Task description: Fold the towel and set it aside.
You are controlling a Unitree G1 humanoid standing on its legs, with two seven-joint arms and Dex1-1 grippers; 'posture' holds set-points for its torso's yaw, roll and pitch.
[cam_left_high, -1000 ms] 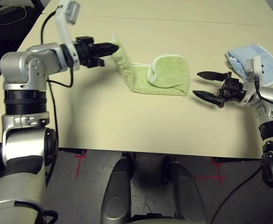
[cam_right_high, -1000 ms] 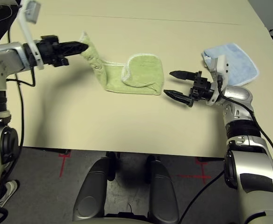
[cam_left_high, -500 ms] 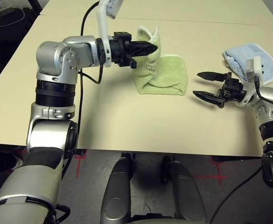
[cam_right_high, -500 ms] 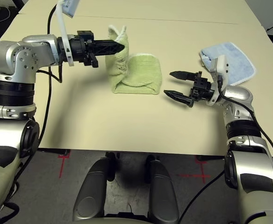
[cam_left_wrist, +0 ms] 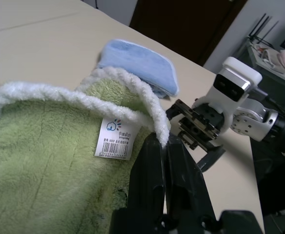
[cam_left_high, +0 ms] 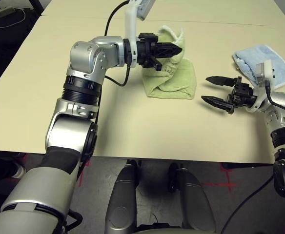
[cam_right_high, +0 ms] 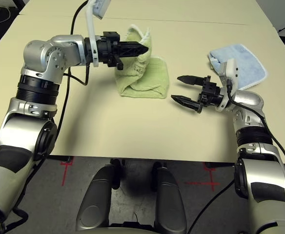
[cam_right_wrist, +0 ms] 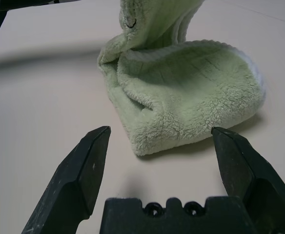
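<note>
Stretching wide and pale beige, the counter (cam_left_high: 132, 131) carries two cloths, with dark grey floor and red tape marks below its near edge. Off the far left corner a white cable lies on a dark surface, and the left wrist view catches a dark doorway and some cluttered gear behind the counter's right side.

One green towel (cam_left_high: 174, 80) sits around the middle of the counter, toward the far edge, its lower part lying folded flat while one corner is lifted up. The left tool (cam_left_high: 178, 49) is clamped on that raised, white-stitched corner, fingers pressed together on the hem beside a small white label (cam_left_wrist: 117, 138). Print on that label is too small to read, and the dark motif shows just as a little mark in the right wrist view.

One light blue towel (cam_left_high: 264, 58) lies by the right edge, partly covered by the right arm. The right tool (cam_left_high: 214, 89) hangs just right of the green towel, its two fingers spread wide, gripping nothing.
</note>
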